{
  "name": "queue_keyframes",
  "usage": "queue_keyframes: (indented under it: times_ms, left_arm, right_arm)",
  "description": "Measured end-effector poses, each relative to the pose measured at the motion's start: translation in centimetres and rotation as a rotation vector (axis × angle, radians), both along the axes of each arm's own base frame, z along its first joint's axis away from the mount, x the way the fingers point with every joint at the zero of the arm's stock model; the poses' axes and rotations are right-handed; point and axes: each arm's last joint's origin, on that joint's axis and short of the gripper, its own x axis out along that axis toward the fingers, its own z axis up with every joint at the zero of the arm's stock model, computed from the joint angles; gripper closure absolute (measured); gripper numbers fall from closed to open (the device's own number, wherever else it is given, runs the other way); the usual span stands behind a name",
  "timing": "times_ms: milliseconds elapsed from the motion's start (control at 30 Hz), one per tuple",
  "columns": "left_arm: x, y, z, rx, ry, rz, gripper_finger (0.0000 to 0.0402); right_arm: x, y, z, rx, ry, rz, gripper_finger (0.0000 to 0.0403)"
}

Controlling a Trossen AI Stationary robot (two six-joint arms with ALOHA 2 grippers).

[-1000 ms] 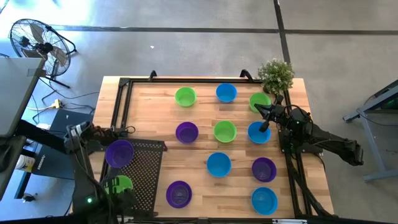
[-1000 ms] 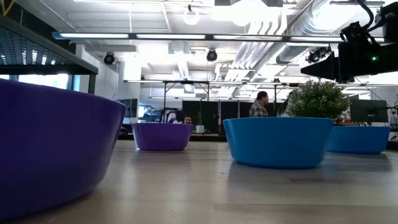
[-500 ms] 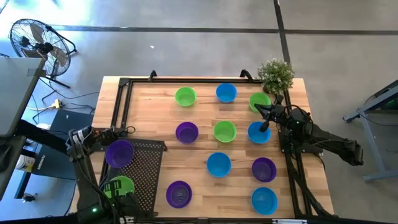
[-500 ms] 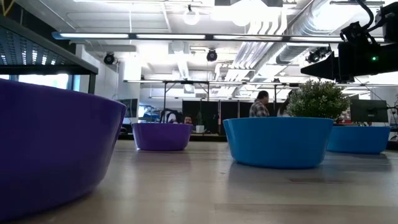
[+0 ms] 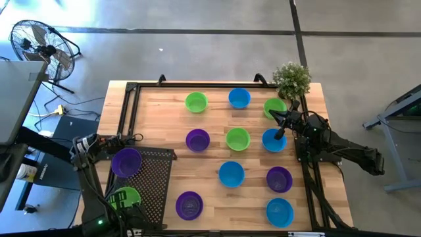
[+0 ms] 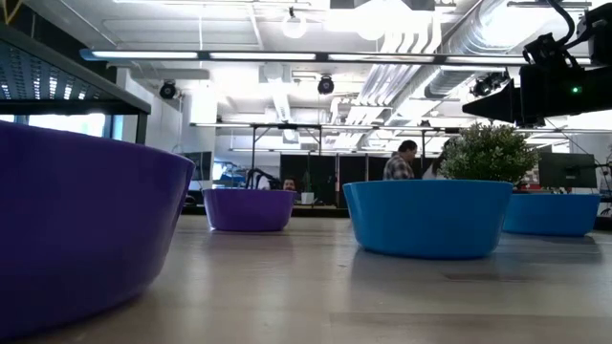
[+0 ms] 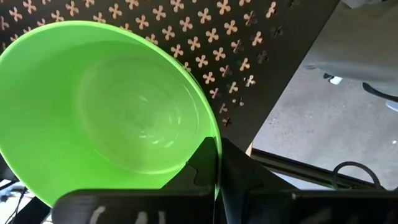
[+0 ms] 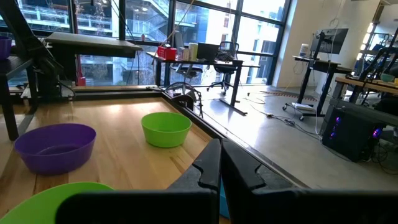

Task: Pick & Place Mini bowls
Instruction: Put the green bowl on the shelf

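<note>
The left gripper (image 7: 214,180) is pinching the rim of a green mini bowl (image 7: 106,112) over the perforated black rack (image 7: 249,37); this thin edge grip risks slipping. The right gripper (image 5: 281,122), closed and empty, is waiting above the blue mini bowl (image 5: 273,140).

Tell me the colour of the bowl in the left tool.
Bright green bowl; clearest in the left wrist view.

potted plant (image 5: 291,79) at table corner, floor fan (image 5: 39,47), perforated black panel (image 5: 154,179)
</note>
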Motion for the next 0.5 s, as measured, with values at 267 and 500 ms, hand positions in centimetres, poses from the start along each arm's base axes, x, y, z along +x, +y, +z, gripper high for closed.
queue_keyframes:
  times_ms: [267,500]
  left_arm:
    - [0.01,0.0,-0.01,0.001,-0.001,0.006,0.0401]
    - [0.02,-0.01,-0.02,0.002,-0.003,0.01,0.0401]
  right_arm:
    - [0.0,0.0,0.0,0.0,0.0,0.0,0.0402]
    - [0.0,0.0,0.0,0.0,0.0,0.0,0.0402]
